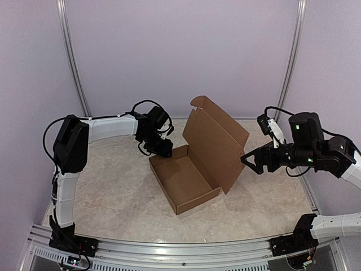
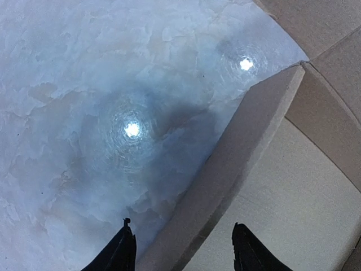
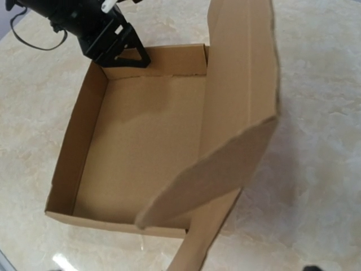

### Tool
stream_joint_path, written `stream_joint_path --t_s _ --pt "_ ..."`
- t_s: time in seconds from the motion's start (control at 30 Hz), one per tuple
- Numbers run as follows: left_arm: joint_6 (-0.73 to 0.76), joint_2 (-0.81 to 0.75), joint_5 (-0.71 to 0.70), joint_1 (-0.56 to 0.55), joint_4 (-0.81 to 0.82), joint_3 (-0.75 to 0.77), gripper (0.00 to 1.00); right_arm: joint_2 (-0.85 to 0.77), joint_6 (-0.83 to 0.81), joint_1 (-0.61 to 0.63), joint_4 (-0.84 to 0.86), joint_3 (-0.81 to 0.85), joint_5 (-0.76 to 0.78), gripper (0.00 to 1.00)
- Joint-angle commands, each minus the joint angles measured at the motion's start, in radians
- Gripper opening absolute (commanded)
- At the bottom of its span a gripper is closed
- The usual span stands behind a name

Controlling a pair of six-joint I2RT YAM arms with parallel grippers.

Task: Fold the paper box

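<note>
Paper box [image 1: 183, 180] wall [image 2: 237, 164] stands between left jaws; lid [image 1: 217, 141] beside right jaws.

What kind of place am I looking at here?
Probably a robot lab test cell: two robot arms bolted to an aluminium rail, a marble-look tabletop, and plain walls closing it in.

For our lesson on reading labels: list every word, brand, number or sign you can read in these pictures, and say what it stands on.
None can be read.
The paper box is plain brown, unprinted on every face shown.
The left arm and right arm show no legible lettering, only green lights on the right arm.
</note>
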Motion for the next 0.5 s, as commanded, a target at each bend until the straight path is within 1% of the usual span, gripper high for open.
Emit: stream_joint_path --t_s 0.0,0.2,0.27,0.4,0.47 --pt "-0.003 0.025 -0.028 -0.007 -0.016 0.023 0.52 -0.01 0.005 -0.007 0.023 -0.021 -0.009 0.9" --pt "-0.019 0.023 -0.08 -0.007 0.003 0.006 0.36 0.006 -0.003 -0.007 0.051 -0.013 -0.009 0.9" --pt "-0.021 0.017 -0.09 -0.009 0.008 -0.007 0.31 0.016 -0.008 -0.007 0.047 -0.005 -0.036 0.9" --pt "-0.022 -0.005 -0.112 -0.012 0.021 -0.049 0.19 0.031 -0.026 -0.007 0.057 0.004 -0.031 0.9" --pt "-0.027 -0.02 -0.119 -0.014 0.038 -0.082 0.14 0.045 -0.036 -0.007 0.06 0.016 -0.033 0.9"
